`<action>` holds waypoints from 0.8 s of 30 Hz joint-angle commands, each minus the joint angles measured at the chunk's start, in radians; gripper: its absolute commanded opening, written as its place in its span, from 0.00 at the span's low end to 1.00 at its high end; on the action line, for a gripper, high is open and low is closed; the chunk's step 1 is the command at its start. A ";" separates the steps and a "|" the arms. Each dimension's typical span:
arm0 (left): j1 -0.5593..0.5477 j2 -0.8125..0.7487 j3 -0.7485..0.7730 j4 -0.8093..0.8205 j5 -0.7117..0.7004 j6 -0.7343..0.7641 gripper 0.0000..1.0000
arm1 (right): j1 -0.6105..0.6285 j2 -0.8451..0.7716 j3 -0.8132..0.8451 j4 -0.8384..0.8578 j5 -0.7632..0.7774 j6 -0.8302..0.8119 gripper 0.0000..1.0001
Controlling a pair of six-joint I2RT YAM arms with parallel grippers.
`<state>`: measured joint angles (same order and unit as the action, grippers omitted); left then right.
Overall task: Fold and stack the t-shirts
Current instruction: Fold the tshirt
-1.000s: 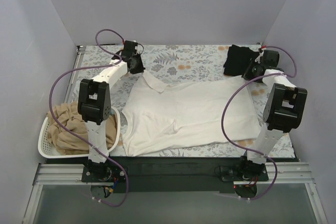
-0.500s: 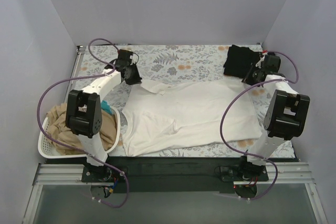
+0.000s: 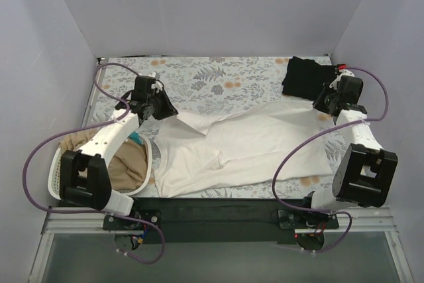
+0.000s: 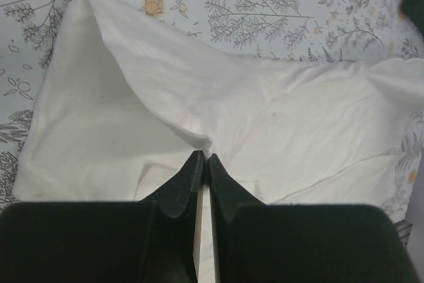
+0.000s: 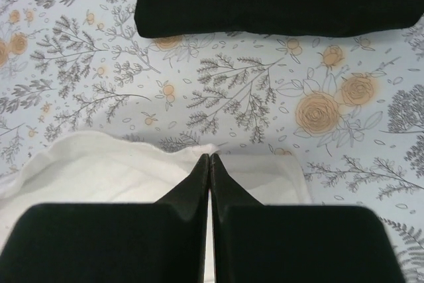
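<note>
Table (image 3: 245, 74): cloth cover, pale blue-white, grey leaf sprigs, orange roses. Back wall (image 3: 212, 11), left wall (image 3: 40, 64), right wall (image 3: 397, 31): plain pale lavender panels enclosing table on three sides. Aluminium rail (image 3: 73, 220) along near edge. Light even, diffuse; shadows soft.

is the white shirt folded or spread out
Spread out: the white shirt lies open across the table, only its far corners pinched by the left gripper and right gripper.

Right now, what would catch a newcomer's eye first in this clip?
The white t-shirt spreads across the middle, its far corners pinched by the left end effector and right end effector. A folded black t-shirt lies far right; a tan t-shirt fills the white basket near left.
</note>
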<state>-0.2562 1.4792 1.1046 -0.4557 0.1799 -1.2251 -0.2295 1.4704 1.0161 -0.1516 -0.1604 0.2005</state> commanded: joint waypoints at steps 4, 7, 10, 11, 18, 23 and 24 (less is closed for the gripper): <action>0.003 -0.169 -0.107 0.006 0.105 -0.082 0.00 | -0.014 -0.107 -0.103 0.073 0.104 -0.041 0.01; 0.003 -0.250 -0.158 0.005 0.144 -0.115 0.00 | -0.016 -0.169 -0.171 0.132 0.122 -0.049 0.01; 0.003 -0.324 -0.202 0.002 0.171 -0.148 0.00 | -0.018 -0.220 -0.226 0.181 0.156 -0.049 0.01; 0.003 -0.339 -0.209 -0.001 0.173 -0.151 0.00 | -0.019 -0.238 -0.237 0.188 0.179 -0.052 0.01; 0.003 -0.465 -0.241 -0.093 0.159 -0.148 0.00 | -0.024 -0.260 -0.274 0.196 0.237 -0.061 0.01; 0.003 -0.497 -0.290 -0.143 0.161 -0.125 0.00 | -0.024 -0.283 -0.309 0.199 0.245 -0.053 0.01; 0.003 -0.503 -0.298 -0.152 0.164 -0.122 0.00 | -0.024 -0.288 -0.318 0.199 0.252 -0.055 0.01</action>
<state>-0.2562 1.0016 0.8368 -0.5377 0.3229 -1.3636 -0.2478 1.2148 0.7181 0.0021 0.0551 0.1532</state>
